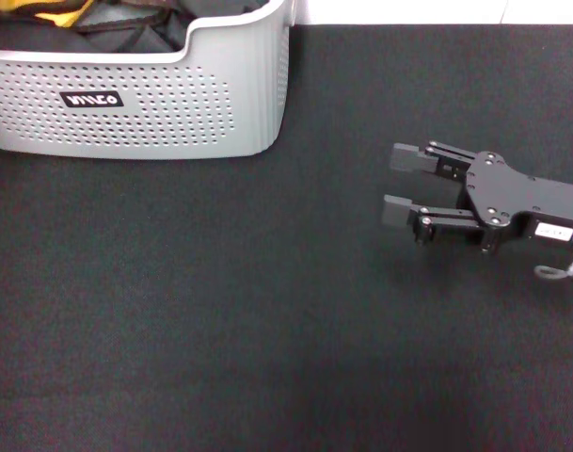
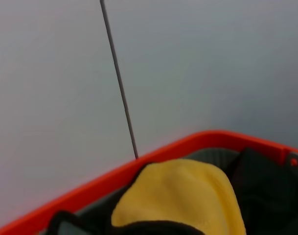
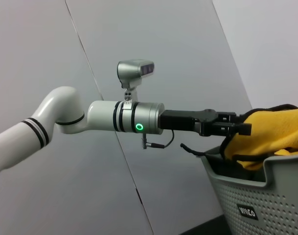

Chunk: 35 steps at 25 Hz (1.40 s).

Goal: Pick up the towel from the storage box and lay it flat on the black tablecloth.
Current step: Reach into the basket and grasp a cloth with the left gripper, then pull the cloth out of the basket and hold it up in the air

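We see the towel (image 3: 271, 129) in the storage box (image 3: 266, 196), standing up above the rim as a yellow-orange heap, with black fabric (image 3: 237, 169) under and beside it. In the head view only a small yellow corner shows at the far edge of the box. In the right wrist view the left gripper (image 3: 237, 129) reaches level over the box rim and its fingers meet the side of the towel; we judge that they are not yet closed on the cloth, though the fold partly hides the tips. The left wrist view shows the same yellow fleece close in front of it.

The right gripper (image 1: 399, 184) rests low over the black tablecloth (image 1: 220, 311), well apart from the box, with its fingers spread and nothing between them.

We think the step in hand is the pick-up: the towel is not yet gripped and is still in the box. The next move calls for a grip on the towel and a lift high enough to clear the rim and to leave the black fabric behind, then a carry to the free cloth in front of the box, where the towel must be spread.
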Each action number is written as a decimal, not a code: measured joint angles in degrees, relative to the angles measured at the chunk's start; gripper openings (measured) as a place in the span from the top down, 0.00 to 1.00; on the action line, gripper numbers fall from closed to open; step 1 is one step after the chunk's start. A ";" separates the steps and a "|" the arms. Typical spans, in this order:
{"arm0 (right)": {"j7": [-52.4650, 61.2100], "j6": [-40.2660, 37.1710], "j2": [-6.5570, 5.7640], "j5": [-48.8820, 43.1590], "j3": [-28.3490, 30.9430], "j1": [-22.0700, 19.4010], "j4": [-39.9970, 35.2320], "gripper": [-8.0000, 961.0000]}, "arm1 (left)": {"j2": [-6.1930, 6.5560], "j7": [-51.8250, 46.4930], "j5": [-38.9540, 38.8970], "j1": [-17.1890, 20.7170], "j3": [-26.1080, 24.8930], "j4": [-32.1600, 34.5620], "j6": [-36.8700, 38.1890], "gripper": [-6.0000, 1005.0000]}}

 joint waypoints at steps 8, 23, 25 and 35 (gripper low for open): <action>-0.04 1.41 0.00 0.03 -0.05 0.13 -0.01 0.10 | 0.72 -0.14 0.67 -0.84 -0.36 -3.78 -0.08 0.41; -0.66 1.71 0.00 0.05 0.43 -0.60 0.74 0.10 | 0.74 0.81 -11.27 0.67 -3.39 -3.17 0.75 0.86; -0.76 1.72 0.00 0.05 0.48 -0.68 0.74 0.10 | 1.14 3.19 -19.54 2.47 -3.48 -2.72 2.91 0.98; -2.44 1.84 0.00 0.21 0.46 -0.84 0.79 0.10 | 6.73 13.80 -57.69 7.66 -6.32 -6.87 33.17 0.98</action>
